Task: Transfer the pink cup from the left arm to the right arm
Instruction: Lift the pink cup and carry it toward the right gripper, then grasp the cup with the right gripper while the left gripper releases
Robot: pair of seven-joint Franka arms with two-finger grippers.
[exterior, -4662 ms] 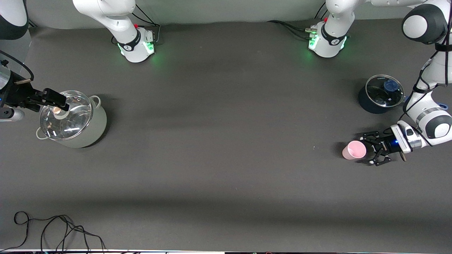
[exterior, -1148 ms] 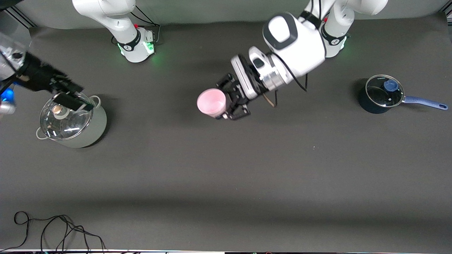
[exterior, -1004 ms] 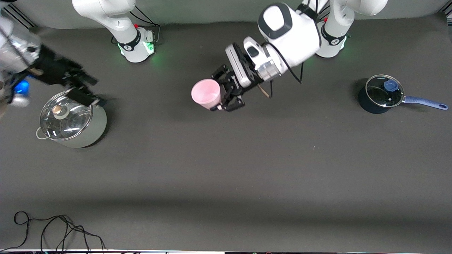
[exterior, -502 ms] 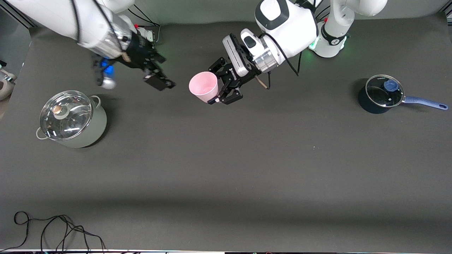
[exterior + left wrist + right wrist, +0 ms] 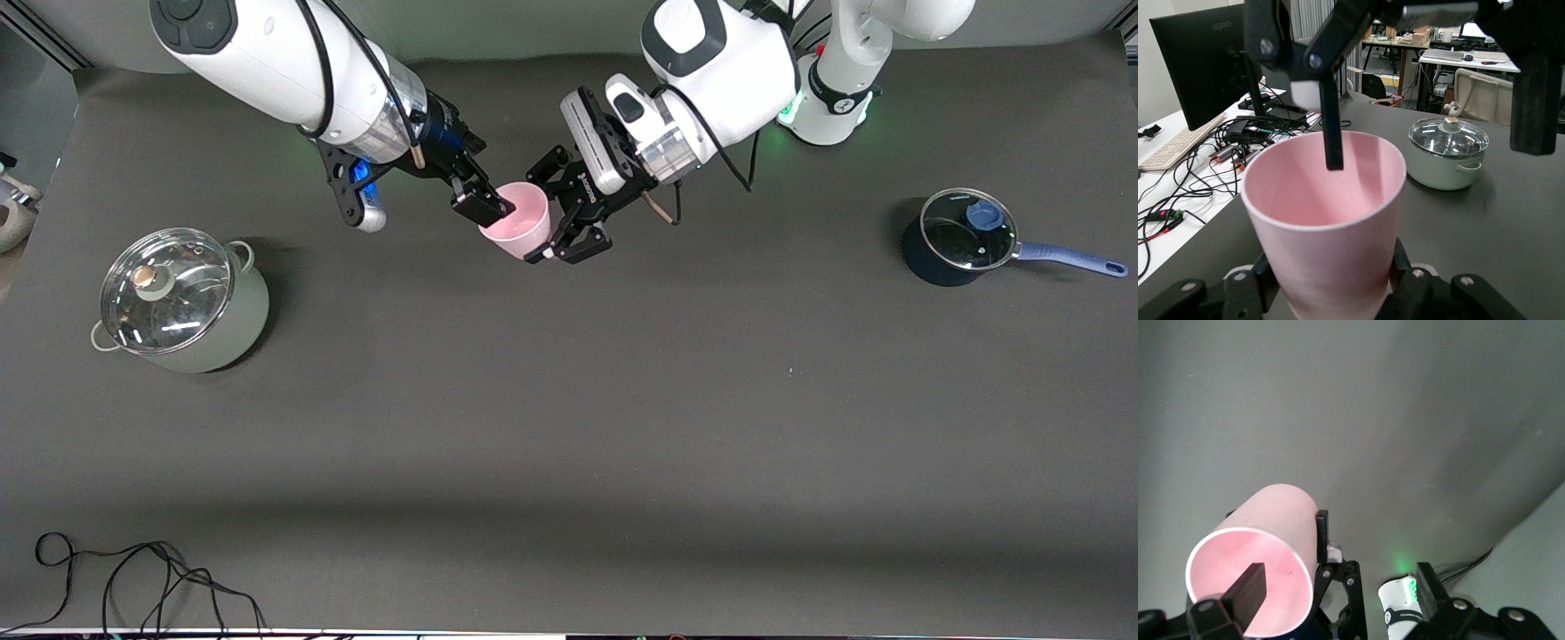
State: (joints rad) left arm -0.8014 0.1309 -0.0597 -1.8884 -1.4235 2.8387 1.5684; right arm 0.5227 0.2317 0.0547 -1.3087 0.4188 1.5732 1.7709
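Pink cup (image 5: pixel 520 224) now straddled by right gripper (image 5: pixel 484 203).

Two white jointed arms: left arm (image 5: pixel 729 71), dark-grey caps, black open-frame tool (image 5: pixel 569 218); right arm (image 5: pixel 267 53), silver wrist, blocky black tool (image 5: pixel 484 206).

Pink cup (image 5: pixel 1328 227) held up between both end effectors

We see the left end effector (image 5: pixel 1331 293) clamped on the cup's base, mouth upward. One finger (image 5: pixel 1332 130) of the right end effector (image 5: pixel 1431 87) dips inside the rim, its other finger outside. On the dark bench (image 5: pixel 1511 227) stands a lidded pot (image 5: pixel 1447 153).
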